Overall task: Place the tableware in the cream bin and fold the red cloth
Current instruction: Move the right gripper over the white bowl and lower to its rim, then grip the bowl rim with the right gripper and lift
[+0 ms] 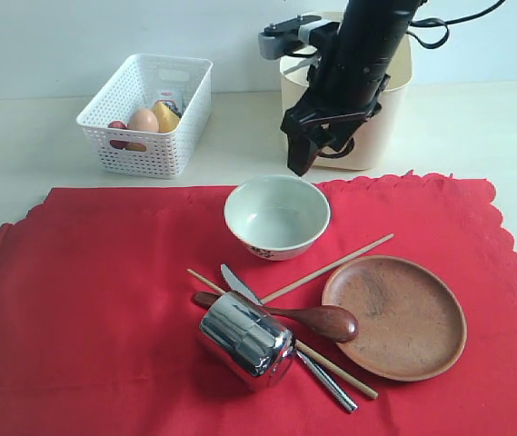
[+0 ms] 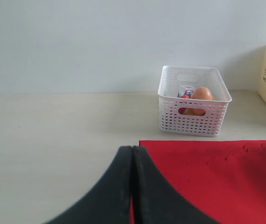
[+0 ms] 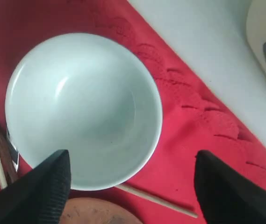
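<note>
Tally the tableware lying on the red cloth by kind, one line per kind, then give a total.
Bowl: 1
Steel cup: 1
Brown plate: 1
Wooden spoon: 1
Knife: 1
Chopsticks: 2
Total: 7

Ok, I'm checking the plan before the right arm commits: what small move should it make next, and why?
Probably lower the right gripper straight down so that one finger goes inside the bowl rim, then close. Its jaws stand open above the bowl and hold nothing. The bowl sits upright and empty on the red cloth, with the cream bin just behind.
</note>
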Motion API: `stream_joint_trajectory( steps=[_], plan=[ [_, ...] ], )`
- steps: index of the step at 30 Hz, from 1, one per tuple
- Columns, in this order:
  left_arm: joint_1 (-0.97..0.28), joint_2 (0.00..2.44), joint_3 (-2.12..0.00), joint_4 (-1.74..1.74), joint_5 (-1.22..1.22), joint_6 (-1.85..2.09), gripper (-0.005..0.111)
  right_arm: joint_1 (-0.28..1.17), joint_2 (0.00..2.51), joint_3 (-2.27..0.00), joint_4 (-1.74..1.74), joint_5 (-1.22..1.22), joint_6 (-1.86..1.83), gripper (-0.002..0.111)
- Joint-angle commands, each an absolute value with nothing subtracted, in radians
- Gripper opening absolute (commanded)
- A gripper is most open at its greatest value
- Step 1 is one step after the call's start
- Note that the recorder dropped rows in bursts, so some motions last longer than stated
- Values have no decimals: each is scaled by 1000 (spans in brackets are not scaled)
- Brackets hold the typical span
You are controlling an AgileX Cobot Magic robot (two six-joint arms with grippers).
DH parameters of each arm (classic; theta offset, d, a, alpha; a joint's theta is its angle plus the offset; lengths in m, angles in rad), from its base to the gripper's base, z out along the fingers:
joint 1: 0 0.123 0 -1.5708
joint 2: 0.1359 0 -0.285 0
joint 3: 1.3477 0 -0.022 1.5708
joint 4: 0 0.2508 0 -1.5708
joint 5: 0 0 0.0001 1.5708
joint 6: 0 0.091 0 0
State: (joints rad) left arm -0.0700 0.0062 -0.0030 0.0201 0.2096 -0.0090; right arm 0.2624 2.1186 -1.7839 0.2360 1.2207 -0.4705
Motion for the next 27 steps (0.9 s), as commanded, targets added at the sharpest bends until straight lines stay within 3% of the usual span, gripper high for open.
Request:
stream_joint_trajectory(
  steps=[1, 27],
  plan=[
    [-69, 0, 0, 22, 207, -6, 0, 259, 2109, -1715, 256, 1188, -497, 70],
    [-69, 0, 0, 22, 207, -6, 0, 259, 2209, -1611, 366, 996, -600, 68]
  ],
)
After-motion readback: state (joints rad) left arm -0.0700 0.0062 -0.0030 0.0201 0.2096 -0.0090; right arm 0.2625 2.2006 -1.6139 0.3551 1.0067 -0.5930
